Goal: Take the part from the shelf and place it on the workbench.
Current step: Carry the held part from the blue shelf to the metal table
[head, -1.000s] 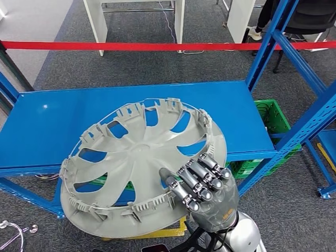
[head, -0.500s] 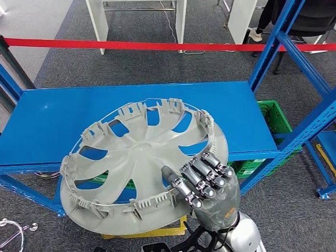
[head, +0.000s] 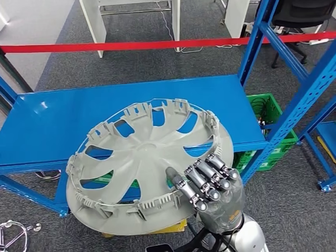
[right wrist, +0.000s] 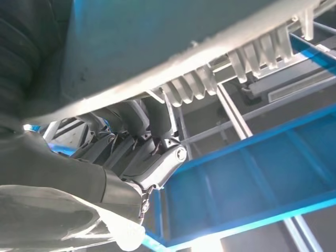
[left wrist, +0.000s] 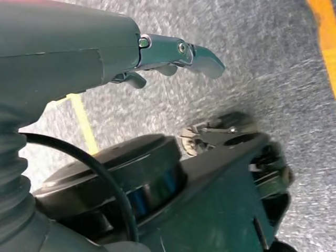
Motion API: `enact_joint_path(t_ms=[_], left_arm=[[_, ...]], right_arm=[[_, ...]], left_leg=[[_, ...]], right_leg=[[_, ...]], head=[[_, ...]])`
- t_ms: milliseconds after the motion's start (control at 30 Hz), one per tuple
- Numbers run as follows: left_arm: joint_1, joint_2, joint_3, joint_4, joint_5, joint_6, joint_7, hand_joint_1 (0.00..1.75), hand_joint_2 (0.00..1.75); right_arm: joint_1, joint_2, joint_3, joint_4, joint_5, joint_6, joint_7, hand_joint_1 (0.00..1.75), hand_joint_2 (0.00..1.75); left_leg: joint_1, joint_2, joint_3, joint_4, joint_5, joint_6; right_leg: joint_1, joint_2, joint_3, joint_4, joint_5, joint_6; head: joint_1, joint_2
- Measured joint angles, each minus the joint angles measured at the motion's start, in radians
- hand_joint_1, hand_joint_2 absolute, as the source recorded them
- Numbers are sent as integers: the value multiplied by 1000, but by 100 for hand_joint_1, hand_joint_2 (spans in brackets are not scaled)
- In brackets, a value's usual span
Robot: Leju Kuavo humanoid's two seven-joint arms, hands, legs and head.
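Hubcap (head: 146, 163) in right hand (head: 210, 191)

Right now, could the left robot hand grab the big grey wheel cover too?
Probably not yet. The left robot hand hangs low over the carpet floor, holding nothing, while the wheel cover sits up above the blue shelf, gripped at its near rim by the right robot hand. The arm would need to lift first.

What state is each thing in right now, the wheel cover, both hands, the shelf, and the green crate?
Wheel cover: held at its near rim, inner side up, tilted, overhanging the shelf's front edge.
Right hand: grips the cover's rim, fingers curled over it.
Left hand: holds nothing, fingers apart, over grey floor.
Blue shelf: bare where visible.
Green crate: on the floor, contents unclear.
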Motion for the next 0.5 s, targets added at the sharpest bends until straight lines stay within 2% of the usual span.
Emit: enact_joint_path(t_ms=[33,67,100,133,167,233,267,300,367,400,433,467,500], left_arm=[[1,1,1,0,3,0,8,0,175],[0,3,2,0,5,0,18,0,175],[-2,4,2,0,7,1,31,0,175],[-3,4,3,0,8,3,47,0,175],[-3,4,3,0,10,6,67,0,175],[0,6,4,2,17,11,114,0,175],[2,7,4,4,23,11,136,0,175],[4,7,5,6,30,11,154,0,175],[4,8,7,9,42,11,180,0,175],[3,7,9,10,46,11,188,0,175],[2,7,10,11,47,11,194,0,175],[1,6,12,11,49,11,199,0,175],[-1,5,13,11,51,10,204,0,175]], right_arm=[[2,0,-3,-2,0,0,0,175,175],[4,1,-6,-4,0,0,0,175,175],[6,1,-9,-6,0,0,-1,175,175],[7,1,-11,-8,0,0,-2,175,175],[9,1,-13,-12,0,0,-4,175,175],[13,1,-18,-24,0,0,-6,175,175],[15,1,-20,-32,0,0,-6,175,175],[16,1,-23,-39,0,0,-6,175,175],[18,1,-28,-50,0,0,-6,175,175],[19,1,-30,-54,0,0,-6,175,175],[20,1,-32,-57,0,0,-6,175,175],[22,1,-33,-59,0,0,-5,175,175],[23,1,-35,-61,0,0,-5,175,175]], left_leg=[[3,0,-17,65,-41,-5],[5,0,-28,120,-69,-9],[6,1,-25,149,-77,-12],[7,1,-7,142,-65,-12],[8,2,29,96,-38,-12],[8,2,122,-52,11,-6],[6,2,155,-114,21,-2],[4,2,170,-149,21,2],[0,1,164,-164,25,14],[1,2,158,-166,34,22],[2,4,151,-169,44,31],[4,6,143,-172,55,40],[4,8,132,-172,65,46]], right_leg=[[1,-3,-8,0,6,-4],[2,-6,-16,1,12,-6],[3,-9,-24,2,18,-6],[3,-11,-31,2,24,-6],[3,-12,-38,3,30,-4],[4,-12,-49,4,42,2],[5,-12,-54,3,50,7],[5,-13,-59,3,58,12],[5,-15,-67,-1,75,26],[4,-14,-70,0,73,32],[3,-11,-77,10,55,37],[3,-7,-88,39,21,40],[3,-3,-104,88,-28,42]], head=[[-2,0],[-2,0],[-2,0],[-2,0],[-2,0],[-2,0],[-1,0],[-1,0],[-1,0],[-1,0],[0,0],[1,0],[2,0]])
